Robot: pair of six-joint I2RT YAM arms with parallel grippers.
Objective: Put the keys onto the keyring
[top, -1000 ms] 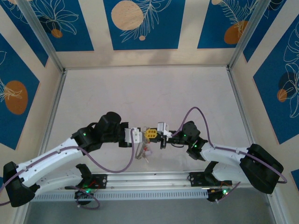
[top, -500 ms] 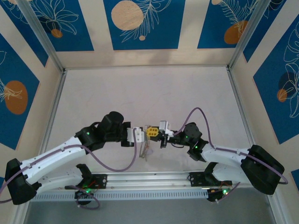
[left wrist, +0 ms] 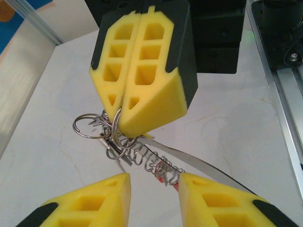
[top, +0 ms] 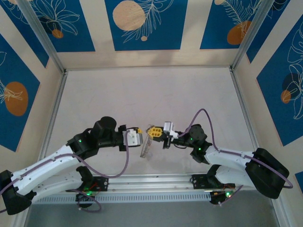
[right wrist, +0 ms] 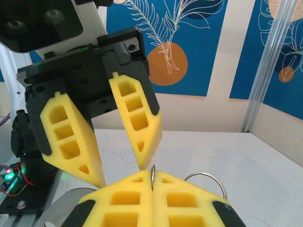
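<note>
Near frame centre, the right gripper (right wrist: 152, 181) pinches the keyring (left wrist: 88, 126), steadying it while the left gripper (left wrist: 154, 180), jaws spread, faces the dangling keys (left wrist: 161, 169).

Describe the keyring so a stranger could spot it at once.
Near the middle of the table, find the right gripper, its yellow fingers shut. The keyring is the thin grey wire loop pinched between them, unlike the chain of small rings and flat metal strip dangling below.
</note>
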